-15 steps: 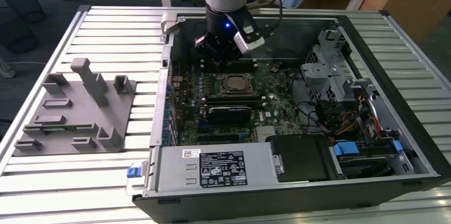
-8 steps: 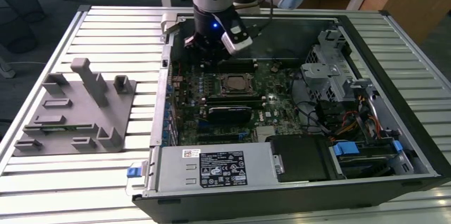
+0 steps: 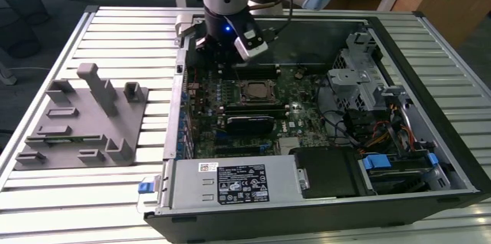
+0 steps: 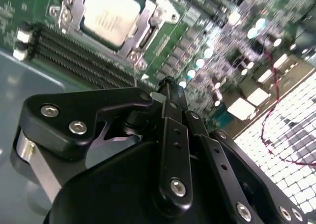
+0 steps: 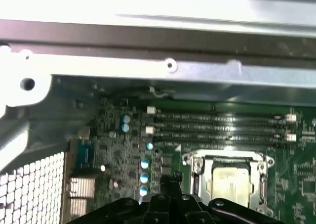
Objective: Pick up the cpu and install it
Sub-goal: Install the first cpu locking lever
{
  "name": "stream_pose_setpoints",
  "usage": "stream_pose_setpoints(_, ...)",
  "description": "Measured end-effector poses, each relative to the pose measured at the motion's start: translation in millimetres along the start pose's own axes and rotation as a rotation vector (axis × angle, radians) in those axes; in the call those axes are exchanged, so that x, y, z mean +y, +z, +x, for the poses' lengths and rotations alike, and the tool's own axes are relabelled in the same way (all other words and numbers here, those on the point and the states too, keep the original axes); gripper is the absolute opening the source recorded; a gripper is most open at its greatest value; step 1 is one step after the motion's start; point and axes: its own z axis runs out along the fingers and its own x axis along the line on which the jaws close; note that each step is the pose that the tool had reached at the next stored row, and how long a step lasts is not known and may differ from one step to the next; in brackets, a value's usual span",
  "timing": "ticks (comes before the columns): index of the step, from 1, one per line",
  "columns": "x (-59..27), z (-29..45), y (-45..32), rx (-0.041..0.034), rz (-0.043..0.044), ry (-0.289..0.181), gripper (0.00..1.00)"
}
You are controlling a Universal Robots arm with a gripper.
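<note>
Silvery-white cpu [image 4: 106, 16]; green board [image 3: 307, 91]; black case [image 3: 307, 221]; pale ribbed counter [image 3: 130, 37]; grey fixture [image 3: 77, 123]; silver box [image 3: 192, 189]; blue tab [image 3: 376, 162]; red wire [image 4: 264, 130].

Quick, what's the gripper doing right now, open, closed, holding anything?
Gripper: closed, holding nothing; the silvery-white square cpu lies in the metal socket frame.

The computer case [image 3: 307, 221] lies open on top, leaving clear air over the cpu [image 3: 254, 91]. The drive cage [image 3: 357, 77] and loose cables [image 3: 345, 120] crowd the exterior view's right; the power supply [image 3: 230, 183] walls one side; memory slots [image 5: 217, 127] lie low beside the cpu
</note>
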Motion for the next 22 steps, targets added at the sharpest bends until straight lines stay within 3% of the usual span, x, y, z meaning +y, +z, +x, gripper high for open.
stream_pose_setpoints(4, -0.7, 1.1, -0.1, -0.0028, -0.0723, 0.001, 0.11)
stream_pose_setpoints(7, -1.1, 1.1, -0.1, -0.0048, -0.1156, 0.002, 0.11)
stream_pose_setpoints(9, -1.0, 1.2, -0.1, -0.005, -0.121, 0.002, 0.11)
stream_pose_setpoints(14, -1.2, -1.3, -0.1, -0.005, -0.1213, 0.002, 0.11)
stream_pose_setpoints(22, -2.3, -29.7, 0.4, -0.0045, -0.1213, 0.002, 0.11)
